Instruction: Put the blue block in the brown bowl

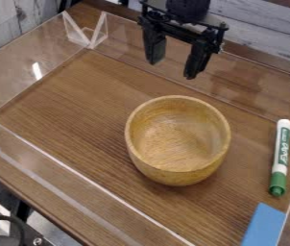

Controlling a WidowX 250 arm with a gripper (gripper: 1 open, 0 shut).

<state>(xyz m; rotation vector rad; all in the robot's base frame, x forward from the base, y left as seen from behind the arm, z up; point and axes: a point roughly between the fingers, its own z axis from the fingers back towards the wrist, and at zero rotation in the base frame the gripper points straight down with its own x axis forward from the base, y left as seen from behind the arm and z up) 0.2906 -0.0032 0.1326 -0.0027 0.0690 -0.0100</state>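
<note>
Camera view shows you have the whole job ahead: the brown bowl point(178, 140) sits empty at the middle of the worktop point(71, 106), and the blue block point(266, 226) lies flat at the near right corner, untouched. Your hand point(175, 60) hangs at the far side beyond the bowl, fingers spread and holding nothing. The block is well apart from it, across the bowl, just past the green-and-white marker pen point(279, 157).

I'm seeing the wooden bench point(71, 106) carrying the brown bowl point(178, 140), a green-and-white marker point(279, 157) and the blue block point(266, 226).
</note>
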